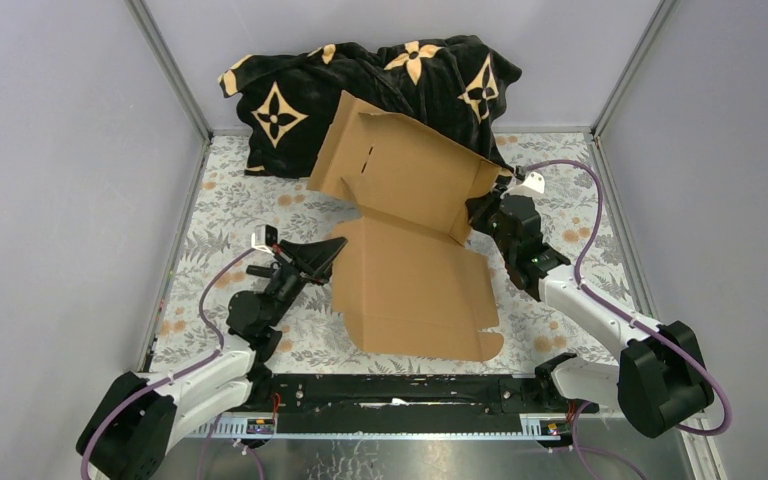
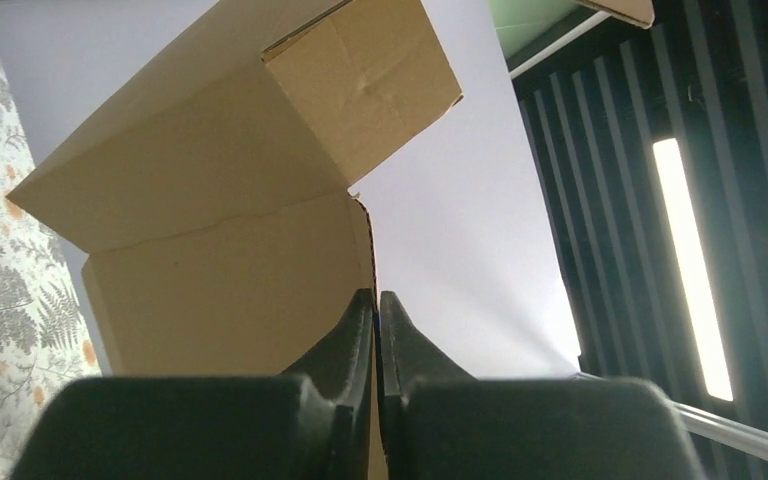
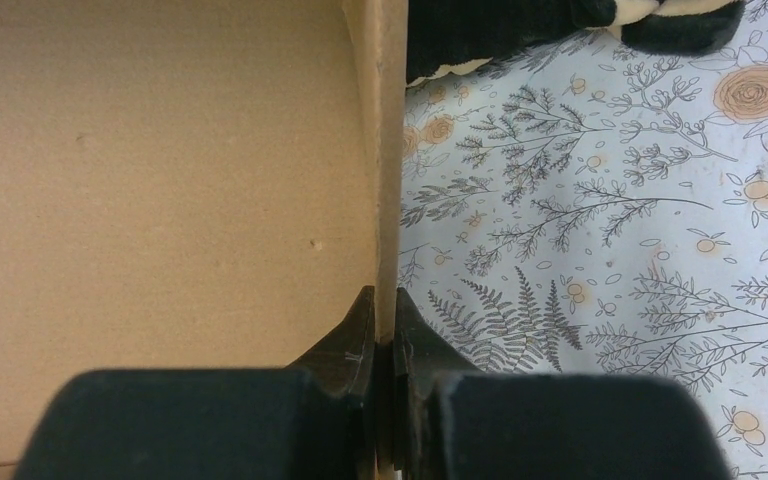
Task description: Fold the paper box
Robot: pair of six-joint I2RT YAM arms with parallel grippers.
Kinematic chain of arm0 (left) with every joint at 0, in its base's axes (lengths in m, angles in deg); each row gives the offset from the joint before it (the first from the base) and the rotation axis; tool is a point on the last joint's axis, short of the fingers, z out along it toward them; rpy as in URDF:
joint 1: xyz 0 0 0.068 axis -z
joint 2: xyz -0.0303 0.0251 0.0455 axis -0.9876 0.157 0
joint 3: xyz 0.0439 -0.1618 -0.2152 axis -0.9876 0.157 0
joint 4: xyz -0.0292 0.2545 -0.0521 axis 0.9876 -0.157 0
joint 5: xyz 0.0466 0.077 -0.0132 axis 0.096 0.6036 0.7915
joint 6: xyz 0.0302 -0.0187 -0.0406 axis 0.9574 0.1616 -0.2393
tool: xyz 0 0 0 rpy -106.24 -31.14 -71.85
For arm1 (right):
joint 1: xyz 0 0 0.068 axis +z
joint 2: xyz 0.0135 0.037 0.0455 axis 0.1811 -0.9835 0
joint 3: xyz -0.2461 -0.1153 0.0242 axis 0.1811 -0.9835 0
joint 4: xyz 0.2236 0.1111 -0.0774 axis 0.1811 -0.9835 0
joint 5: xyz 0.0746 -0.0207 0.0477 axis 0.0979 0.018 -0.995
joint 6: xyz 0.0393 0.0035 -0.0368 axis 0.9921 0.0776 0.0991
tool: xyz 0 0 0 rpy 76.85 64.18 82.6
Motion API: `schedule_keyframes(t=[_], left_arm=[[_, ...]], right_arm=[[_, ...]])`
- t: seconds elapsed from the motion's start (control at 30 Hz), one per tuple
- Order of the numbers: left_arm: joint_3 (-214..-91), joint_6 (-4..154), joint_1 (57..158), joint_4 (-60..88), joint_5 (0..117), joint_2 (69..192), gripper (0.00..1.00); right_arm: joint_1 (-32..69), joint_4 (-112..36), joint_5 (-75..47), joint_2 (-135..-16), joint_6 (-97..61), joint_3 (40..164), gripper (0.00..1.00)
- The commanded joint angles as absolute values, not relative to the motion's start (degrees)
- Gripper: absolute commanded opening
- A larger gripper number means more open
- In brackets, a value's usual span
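Fingers of my right gripper (image 3: pixel 385 300) are clamped on the right edge of the paper box (image 1: pixel 410 250), on the half tilted up toward the far edge of the table (image 1: pixel 600 200). My left gripper (image 2: pixel 376 300) is pressed together at the left edge of the flat near half; whether it nips the card I cannot tell. Long axis runs near to far, crease crosswise. A blanket lies just behind the raised half, so I judge the room lies nearward, over the flat half.

Both arms stretch forward and inward. The left gripper (image 2: pixel 376 296) and the right gripper (image 3: pixel 385 297) each pinch an edge of the paper box (image 1: pixel 410 285).
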State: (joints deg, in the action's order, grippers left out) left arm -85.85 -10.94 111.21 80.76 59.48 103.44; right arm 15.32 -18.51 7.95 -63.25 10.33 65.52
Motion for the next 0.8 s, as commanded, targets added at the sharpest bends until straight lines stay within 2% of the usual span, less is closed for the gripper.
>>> schedule_keyframes(t=[0.0, 0.13, 0.27, 0.37, 0.5, 0.67, 0.77], left_arm=[[-85.68, -10.87, 112.78, 92.94, 63.39, 105.13, 0.08], [-86.18, -10.3, 113.13, 90.15, 62.79, 104.23, 0.16], [-88.07, -7.26, 113.12, 75.45, 61.37, 98.27, 0.48], [-90.23, -2.85, 113.05, 62.65, 60.92, 91.27, 0.58], [-90.79, -0.86, 112.75, 54.06, 61.39, 86.07, 0.62], [-91.14, 0.78, 111.34, 47.99, 58.82, 83.82, 0.62], [-96.34, 6.93, 110.08, 34.73, 58.33, 80.35, 0.62]], right_arm=[[15.84, -16.63, 6.22, -62.53, 10.97, 67.59, 0.0], [15.88, -16.82, 6.21, -62.15, 10.9, 67.68, 0.0], [15.86, -17.28, 6.58, -61.38, 10.34, 67.61, 0.0], [15.79, -17.78, 6.93, -60.66, 9.97, 67.46, 0.0], [15.84, -18.09, 7.13, -59.82, 9.61, 67.17, 0.0], [15.84, -18.65, 7.49, -59.04, 8.82, 67.09, 0.0], [15.8, -19.93, 7.99, -58.44, 7.27, 67.43, 0.0]])
